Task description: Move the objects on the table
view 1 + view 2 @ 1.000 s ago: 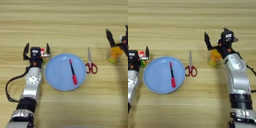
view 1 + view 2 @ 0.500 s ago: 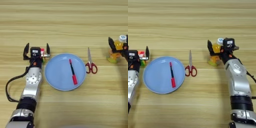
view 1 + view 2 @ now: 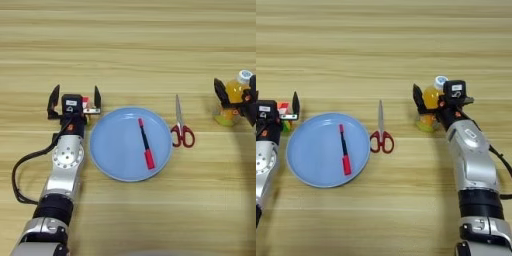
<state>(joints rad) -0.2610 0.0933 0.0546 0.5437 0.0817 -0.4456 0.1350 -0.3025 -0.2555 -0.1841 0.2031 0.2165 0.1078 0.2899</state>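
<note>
Juice bottle stands upright between my right gripper's spread fingers, on the wooden table. Scissors lie beside the blue plate; my left gripper gapes around the Rubik's cube.

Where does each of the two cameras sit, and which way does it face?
Left eye view: on the robot's head, looking down on the table; the whole left arm shows, left gripper open around the Rubik's cube, while the right gripper is cut by the right edge.
Right eye view: same head, same downward look, reaching further right; the whole right arm shows, right gripper at the juice bottle, the left arm cut at the left edge.
Shared: the blue plate with the pen on it, and the scissors beside it.
</note>
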